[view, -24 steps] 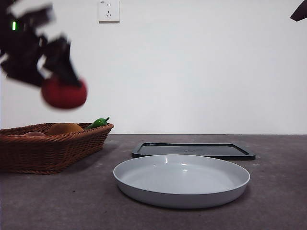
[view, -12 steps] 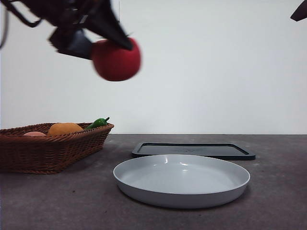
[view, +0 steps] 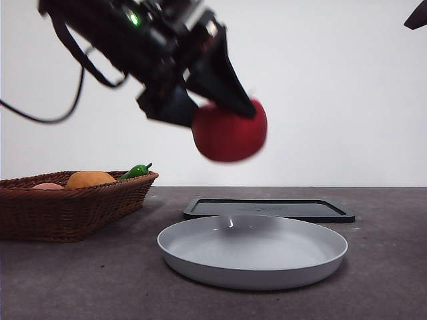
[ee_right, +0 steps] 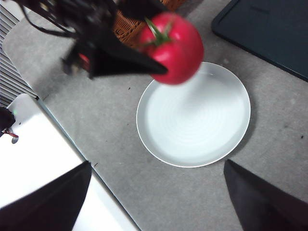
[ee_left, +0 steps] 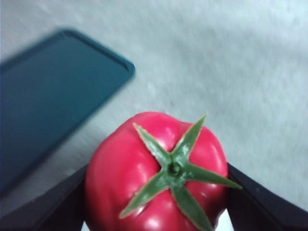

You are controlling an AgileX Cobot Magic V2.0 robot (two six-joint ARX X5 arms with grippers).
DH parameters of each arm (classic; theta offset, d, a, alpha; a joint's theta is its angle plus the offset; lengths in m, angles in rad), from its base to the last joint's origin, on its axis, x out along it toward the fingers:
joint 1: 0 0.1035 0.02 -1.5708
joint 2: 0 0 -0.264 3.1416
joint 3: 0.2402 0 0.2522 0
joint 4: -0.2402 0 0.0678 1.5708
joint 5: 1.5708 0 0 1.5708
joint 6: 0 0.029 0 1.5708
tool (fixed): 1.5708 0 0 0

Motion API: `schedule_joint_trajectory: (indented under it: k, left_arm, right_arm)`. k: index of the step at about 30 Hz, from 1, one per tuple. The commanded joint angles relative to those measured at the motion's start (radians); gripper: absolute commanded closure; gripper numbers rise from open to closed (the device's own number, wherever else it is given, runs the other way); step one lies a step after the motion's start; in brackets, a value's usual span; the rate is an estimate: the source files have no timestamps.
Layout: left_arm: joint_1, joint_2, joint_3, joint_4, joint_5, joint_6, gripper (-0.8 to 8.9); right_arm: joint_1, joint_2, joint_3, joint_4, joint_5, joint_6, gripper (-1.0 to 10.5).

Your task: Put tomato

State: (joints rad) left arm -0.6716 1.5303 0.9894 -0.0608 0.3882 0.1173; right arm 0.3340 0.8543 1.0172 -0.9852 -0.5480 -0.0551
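Observation:
The glossy red tomato (view: 230, 133) hangs in the air over the left part of the white plate (view: 253, 273), well above its rim. My left gripper (view: 227, 115) is shut on the tomato, one black jaw on each side. In the left wrist view the tomato (ee_left: 159, 173) shows its green stem between the jaws of that gripper (ee_left: 156, 204). From the right wrist view, the tomato (ee_right: 178, 45) and the left gripper (ee_right: 144, 55) sit above the plate's (ee_right: 144, 130) edge. My right gripper (ee_right: 158, 166) stands open and high, a black tip (view: 417, 15) in the front view.
A wicker basket (view: 67, 207) at the left holds an orange fruit (view: 90, 179) and a green pepper (view: 137, 171). A flat dark tray (view: 267, 209) lies behind the plate. A white base (ee_right: 33, 159) borders the table's edge.
The left gripper has carried the tomato rightward from above the basket, first rising, then dropping a little to a spot over the plate. The right arm has stayed still.

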Motion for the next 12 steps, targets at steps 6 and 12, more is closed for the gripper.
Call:
schedule_joint_trajectory:
  k: [6,12]
  left_arm:
    - [-0.034,0.151,0.016,0.041,-0.003,0.002,5.14]
    - [-0.037,0.232,0.016,0.055,-0.003,0.002,5.14]
  right_arm:
    - [0.005,0.008,0.019,0.005,0.0,-0.005,5.1]
    - [0.005,0.008,0.019,0.004,0.0,-0.005,5.1]
